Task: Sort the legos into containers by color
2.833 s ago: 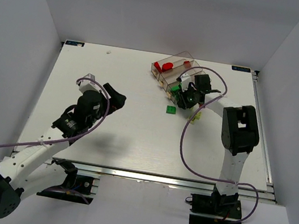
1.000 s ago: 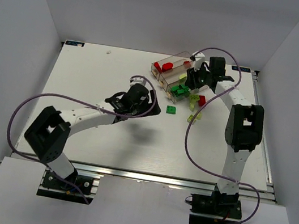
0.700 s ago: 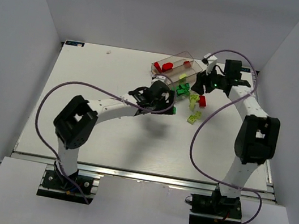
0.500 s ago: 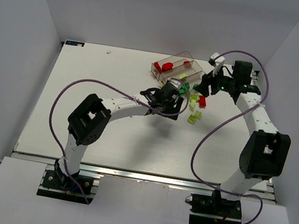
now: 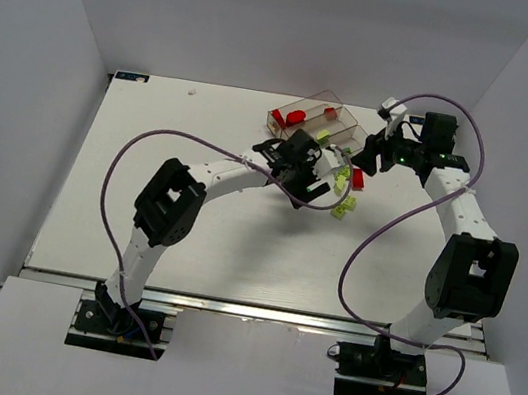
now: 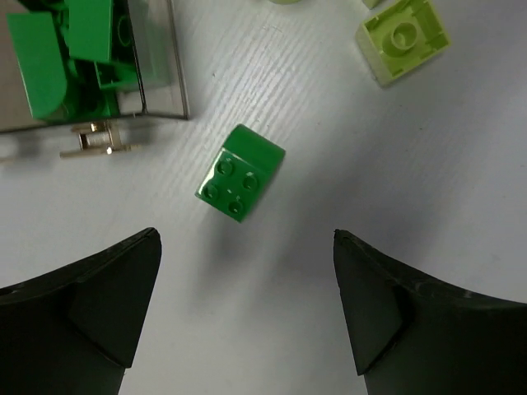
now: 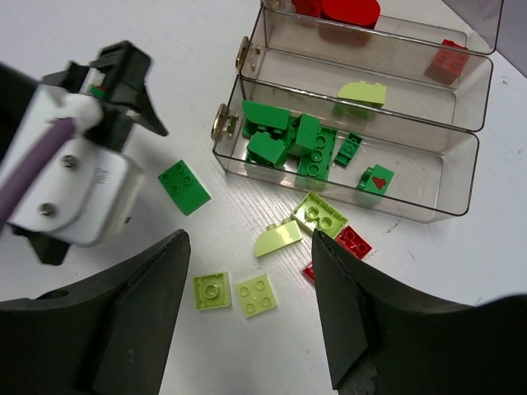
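Left wrist view | left claw (image 6: 245,247) is hovering spread, empty, above a dark green brick (image 6: 240,173) lying on the desk (image 6: 370,164) near the tray (image 6: 179,82) | step: approaching to grasp | next: likely lowering, pinching its sides | right claw (image 7: 249,247) is hovering spread, empty

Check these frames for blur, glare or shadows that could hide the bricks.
Left wrist: green brick sharp, only a soft shadow beside it. Right wrist: left arm's wrist housing blurred at the frame's left, tray walls faintly reflective, bricks clear. Top external: even light, bricks tiny.
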### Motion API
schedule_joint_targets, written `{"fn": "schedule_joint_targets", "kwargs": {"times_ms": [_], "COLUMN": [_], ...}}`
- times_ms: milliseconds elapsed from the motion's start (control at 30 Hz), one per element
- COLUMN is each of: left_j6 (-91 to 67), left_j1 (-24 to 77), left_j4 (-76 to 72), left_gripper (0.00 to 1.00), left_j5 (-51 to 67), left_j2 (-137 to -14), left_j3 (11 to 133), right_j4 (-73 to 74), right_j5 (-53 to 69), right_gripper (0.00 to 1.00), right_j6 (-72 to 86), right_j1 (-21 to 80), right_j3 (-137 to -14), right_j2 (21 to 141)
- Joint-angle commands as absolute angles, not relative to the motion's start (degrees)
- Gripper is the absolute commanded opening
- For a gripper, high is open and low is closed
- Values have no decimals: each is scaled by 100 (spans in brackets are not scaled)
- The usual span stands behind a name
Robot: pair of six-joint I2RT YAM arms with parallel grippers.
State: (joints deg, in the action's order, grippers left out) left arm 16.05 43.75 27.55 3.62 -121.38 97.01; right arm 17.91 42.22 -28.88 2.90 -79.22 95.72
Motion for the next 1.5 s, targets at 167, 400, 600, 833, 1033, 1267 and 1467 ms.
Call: {"fn": "schedule_joint_targets", "kwargs": {"times_ms": [167, 400, 600, 833, 1033, 1267, 1467], "left_j6": [2882, 2988, 2936, 2830, 2716, 2654, 2435], "left_j1": [3911, 3867, 3858, 3841, 3841, 3841, 3841], "left_j4": [3349, 3164, 2919, 2356, 2154, 2022, 1802], "left_gripper": [93, 93, 92, 91, 87, 60, 19], "left_j5": [1819, 1907, 2161, 2232, 2118, 2022, 2004], "left_j2": [-12814, -12999, -13131, -13201, -13263, -13009, -12569], "left_j3": [10714, 10723, 10662, 10336, 10266, 9985, 9379], "right_j4": [1951, 2083, 2118, 2057, 2057, 2039, 2030], "right_j5": [4316, 4315, 4342, 4368, 4386, 4447, 4439], "right_gripper": [66, 66, 66, 66, 66, 66, 66], "right_j6": [-2979, -3032, -2927, -2874, -2865, -2813, -2874], "right_j1": [202, 158, 141, 123, 105, 97, 97], "right_j3": [-8033, -8138, -8209, -8069, -8016, -7910, -7787], "right_j2": [9501, 9571, 9607, 9519, 9457, 9448, 9369]}}
